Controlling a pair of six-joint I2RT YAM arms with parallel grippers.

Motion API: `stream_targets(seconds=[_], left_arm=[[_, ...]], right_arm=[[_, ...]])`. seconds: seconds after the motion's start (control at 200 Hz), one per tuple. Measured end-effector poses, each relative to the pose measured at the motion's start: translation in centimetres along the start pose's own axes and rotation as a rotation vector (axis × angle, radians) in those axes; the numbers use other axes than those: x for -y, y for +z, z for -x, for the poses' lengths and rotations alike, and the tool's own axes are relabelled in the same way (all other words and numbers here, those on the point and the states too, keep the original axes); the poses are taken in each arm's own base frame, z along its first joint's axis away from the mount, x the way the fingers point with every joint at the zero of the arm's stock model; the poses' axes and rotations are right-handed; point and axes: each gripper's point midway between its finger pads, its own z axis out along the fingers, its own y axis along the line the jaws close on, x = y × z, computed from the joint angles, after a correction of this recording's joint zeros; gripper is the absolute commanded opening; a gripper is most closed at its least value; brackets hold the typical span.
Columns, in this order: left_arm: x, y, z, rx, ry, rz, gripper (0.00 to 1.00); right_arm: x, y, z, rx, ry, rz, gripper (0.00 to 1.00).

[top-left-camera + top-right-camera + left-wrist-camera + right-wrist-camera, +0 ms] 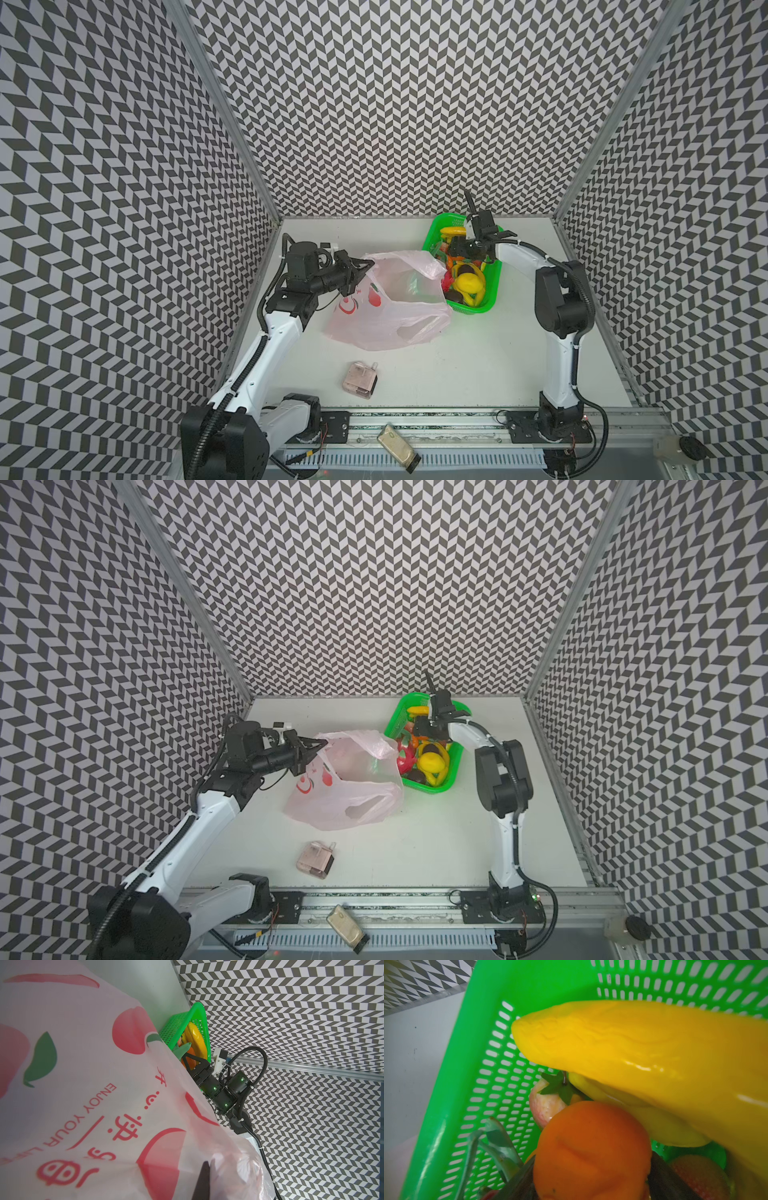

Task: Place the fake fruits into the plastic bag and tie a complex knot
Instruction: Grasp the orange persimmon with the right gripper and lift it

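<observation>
— Left pincer (365,265): what is it on?
— Its jaws are together on the rim of the plastic bag (386,316), and they hold that edge up off the tabletop (478,365). Its wrist view shows one dark finger (204,1180) flat against the printed film.
— And the right pincer (592,1160)?
— Down inside the green basket (471,309), with its fingers (519,1182) on either side of the orange (591,1142). Both sit right against it, but I cannot tell whether they press on it.
— What else is in the basket?
— Yellow bananas (643,1047) lie across the top, just beyond the orange. A pale pink fruit with a green leaf cap (544,1105) is tucked under them. Toward the near end, in a top view, are the pink dragon fruit (405,762), a fat yellow fruit (432,762) and the dark brown round one (415,776).
— Anything in the bag?
— I cannot tell; the film is crumpled and only half clear. The bag lies between the two arms with its mouth gaping toward the basket and its edge touching the basket's side. One handle loop (419,328) lies open on the tabletop.
— Nothing else?
— A small pinkish clear box (360,380) sits nearer the front, well apart from the bag.
</observation>
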Motion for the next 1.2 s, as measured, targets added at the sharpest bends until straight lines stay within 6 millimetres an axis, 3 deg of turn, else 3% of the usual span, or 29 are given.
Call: stream_targets(seconds=[0.18,0.441,0.636,0.771,0.956,1.202], left_arm=[[0.0,0.0,0.0,0.0,-0.001,0.001,0.0],[0.0,-0.1,-0.1,-0.001,-0.002,0.002,0.0],[-0.2,0.0,-0.1,-0.001,-0.005,0.005,0.0],[-0.2,0.0,-0.1,-0.001,-0.005,0.005,0.0],[-0.5,0.0,-0.1,-0.002,-0.01,0.01,0.0],[-0.9,0.1,-0.1,-0.004,-0.019,0.016,0.0]], right_arm=[[0.2,0.9,0.2,-0.002,-0.008,-0.008,0.77],[0.1,1.0,0.1,-0.005,-0.016,-0.004,0.64],[0.0,-0.1,0.1,0.01,-0.016,0.002,0.6],[-0.2,-2.5,0.0,0.031,-0.011,0.02,0.58],[-1.4,-7.8,0.7,0.126,-0.003,0.088,0.58],[-2.9,-14.2,-1.3,0.201,0.007,0.206,0.57]])
